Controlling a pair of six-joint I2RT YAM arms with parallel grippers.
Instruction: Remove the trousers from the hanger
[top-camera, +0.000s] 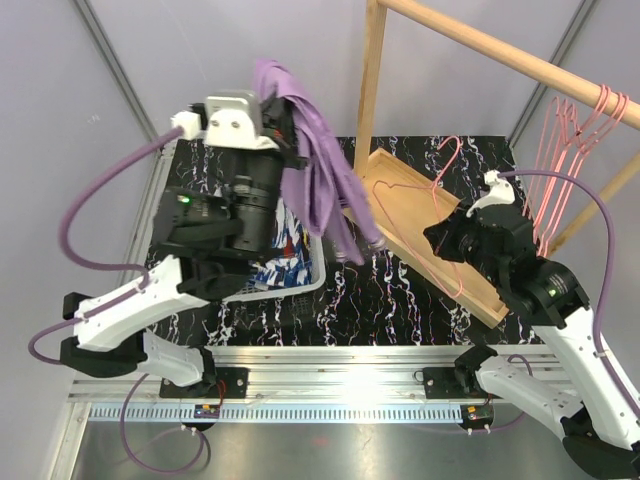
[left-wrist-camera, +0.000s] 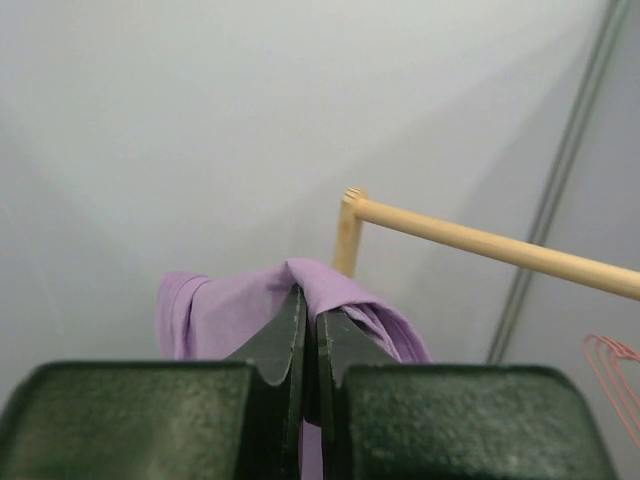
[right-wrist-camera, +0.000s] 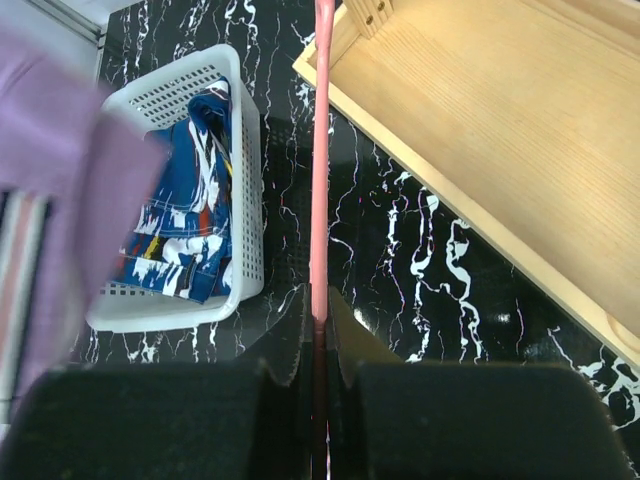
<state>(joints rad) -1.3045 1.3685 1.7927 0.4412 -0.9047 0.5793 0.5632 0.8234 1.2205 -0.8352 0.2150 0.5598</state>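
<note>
My left gripper (top-camera: 292, 132) is raised high and shut on the lilac trousers (top-camera: 312, 175), which hang down from it over the basket's far right side. In the left wrist view the jaws (left-wrist-camera: 308, 305) pinch a fold of the lilac cloth (left-wrist-camera: 225, 310). My right gripper (top-camera: 440, 236) is shut on a pink wire hanger (top-camera: 405, 245) held over the wooden tray. In the right wrist view the hanger's bar (right-wrist-camera: 321, 150) runs straight up from the gripper (right-wrist-camera: 318, 312), and the lilac cloth (right-wrist-camera: 60, 190) is blurred at the left, apart from the bar. The blue patched trousers (top-camera: 285, 255) lie in the basket.
A white basket (top-camera: 318, 268) stands on the black marbled table (top-camera: 400, 310); it also shows in the right wrist view (right-wrist-camera: 245, 200). A wooden rack with a tray base (top-camera: 470, 275) and a top rod (top-camera: 480, 40) stands at the right. Several pink hangers (top-camera: 580, 130) hang on the rod.
</note>
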